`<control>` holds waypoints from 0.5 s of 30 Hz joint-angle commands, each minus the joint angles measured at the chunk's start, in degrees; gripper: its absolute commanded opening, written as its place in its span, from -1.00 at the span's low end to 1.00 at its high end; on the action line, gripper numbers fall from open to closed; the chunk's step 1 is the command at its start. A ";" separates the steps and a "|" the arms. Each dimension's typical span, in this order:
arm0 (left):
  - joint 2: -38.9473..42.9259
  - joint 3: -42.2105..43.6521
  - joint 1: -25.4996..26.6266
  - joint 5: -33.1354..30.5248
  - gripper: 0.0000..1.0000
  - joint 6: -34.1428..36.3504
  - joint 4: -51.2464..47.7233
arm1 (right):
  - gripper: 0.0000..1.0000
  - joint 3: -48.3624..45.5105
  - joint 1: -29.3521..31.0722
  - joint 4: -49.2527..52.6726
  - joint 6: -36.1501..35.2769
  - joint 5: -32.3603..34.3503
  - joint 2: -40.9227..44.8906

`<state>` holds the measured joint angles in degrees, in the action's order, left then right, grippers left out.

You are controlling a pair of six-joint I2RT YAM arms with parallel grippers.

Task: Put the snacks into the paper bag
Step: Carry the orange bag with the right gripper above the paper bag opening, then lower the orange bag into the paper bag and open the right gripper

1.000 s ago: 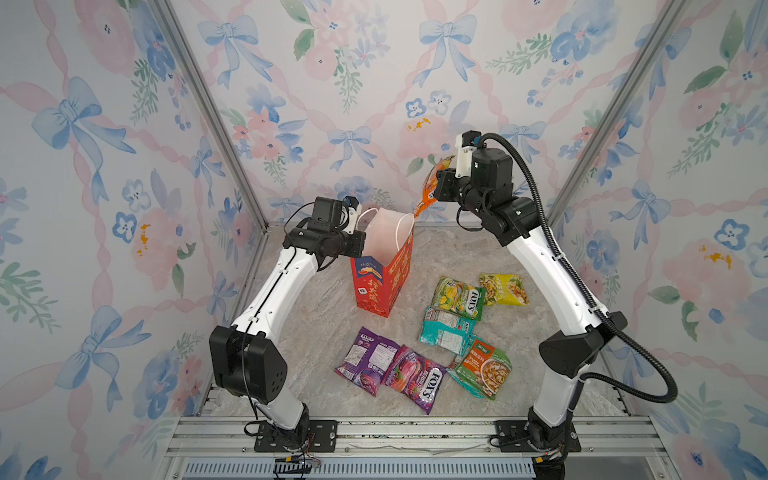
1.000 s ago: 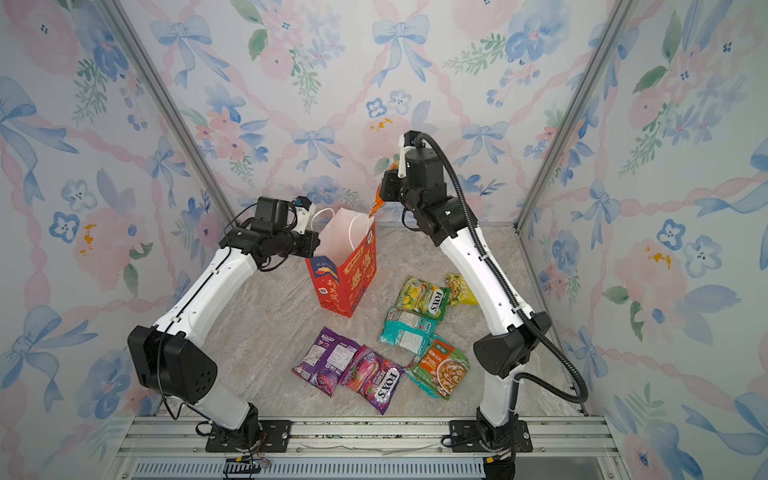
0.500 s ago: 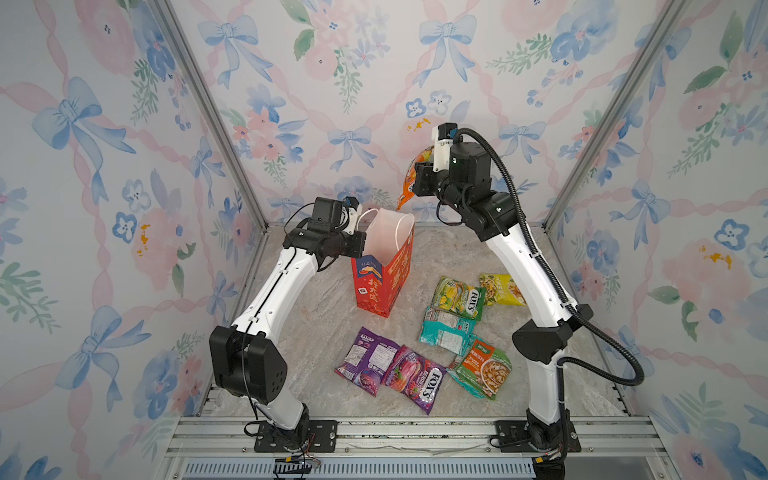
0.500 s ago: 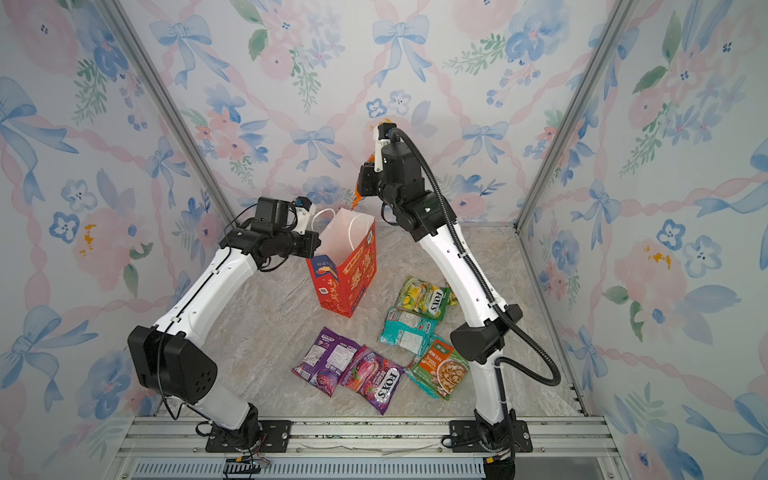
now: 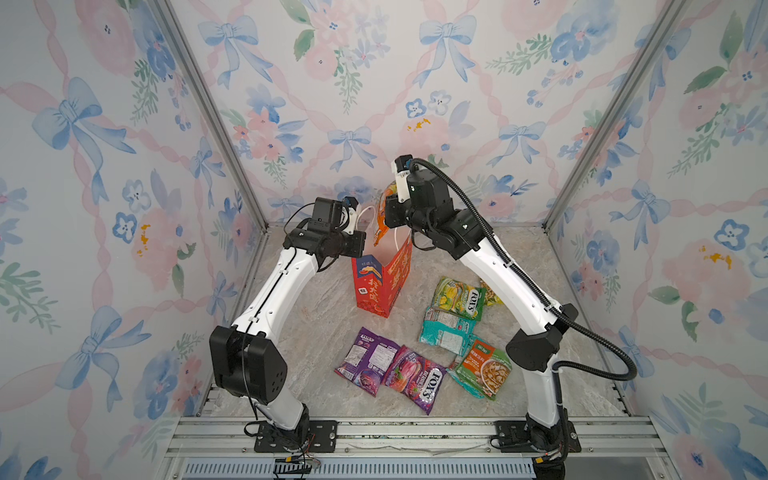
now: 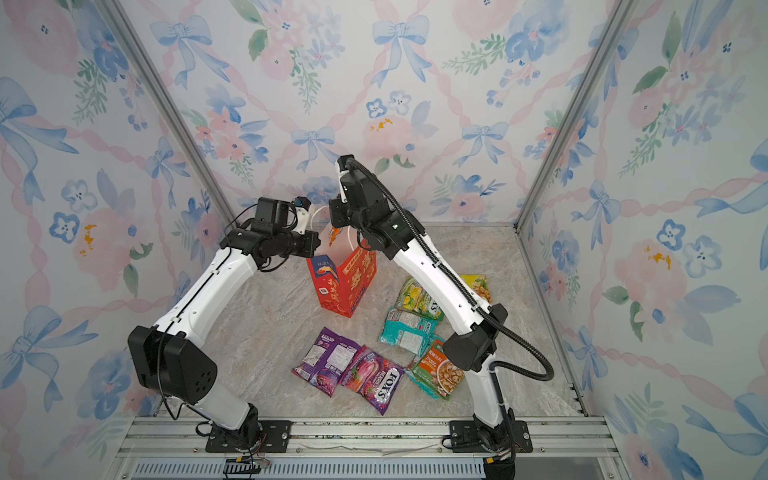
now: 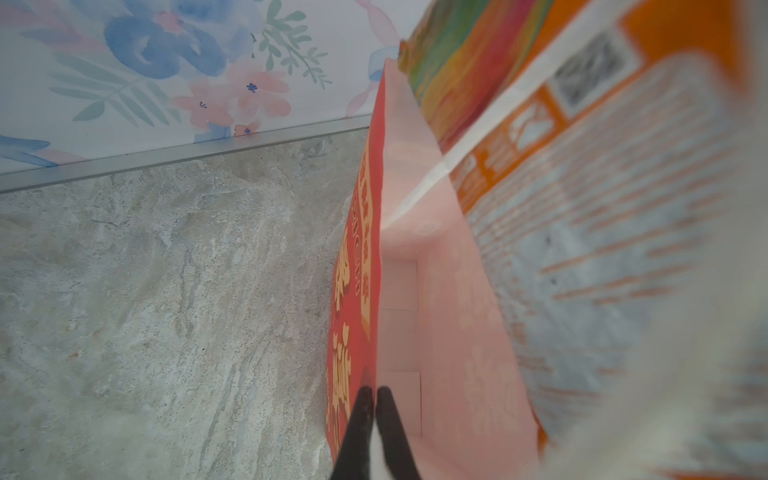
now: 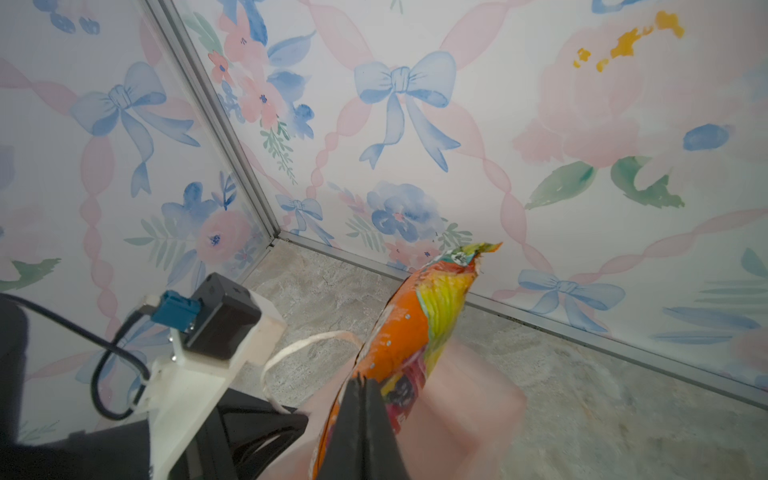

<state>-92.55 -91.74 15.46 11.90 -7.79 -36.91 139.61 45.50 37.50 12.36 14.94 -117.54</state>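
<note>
Nearest the camera, low centre of both top views: purple packet (image 5: 365, 362) and magenta FOX'S packet (image 5: 417, 380) side by side on the marble floor (image 5: 316, 332), green packet (image 5: 482, 368) just to their right. Next back, right of centre: teal packet (image 5: 446, 332), yellow-green FOX'S packet (image 5: 459, 298), and a yellow packet (image 6: 476, 286) partly hidden behind my right arm. Mid-frame: the red paper bag (image 5: 380, 286), upright, mouth open, one edge of its rim pinched in my left gripper (image 7: 374, 399). Farthest: my right gripper (image 8: 365, 384), clamped on the orange packet (image 8: 409, 332). Change noted: over the last second I have swung this packet leftward and down, from beside the bag to directly over its mouth (lower end seemingly dipping in). Six packets remain outside; letting go looks next.
</note>
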 commanded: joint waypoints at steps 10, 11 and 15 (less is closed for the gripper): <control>1.33 1.31 0.44 -0.52 -1.00 -0.79 -0.36 | -1.00 -15.39 1.00 -6.23 0.20 3.69 11.61; 1.45 1.32 0.37 -0.57 -1.00 -0.78 -0.36 | -1.00 -16.29 1.00 -6.21 0.26 3.80 12.04; 1.72 1.31 0.44 -0.87 -1.00 -0.91 -0.35 | -1.00 -18.85 1.08 -6.08 0.77 3.88 13.35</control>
<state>-92.40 -91.59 15.57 11.77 -7.81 -36.75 122.19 45.87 34.46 12.49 17.45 -107.09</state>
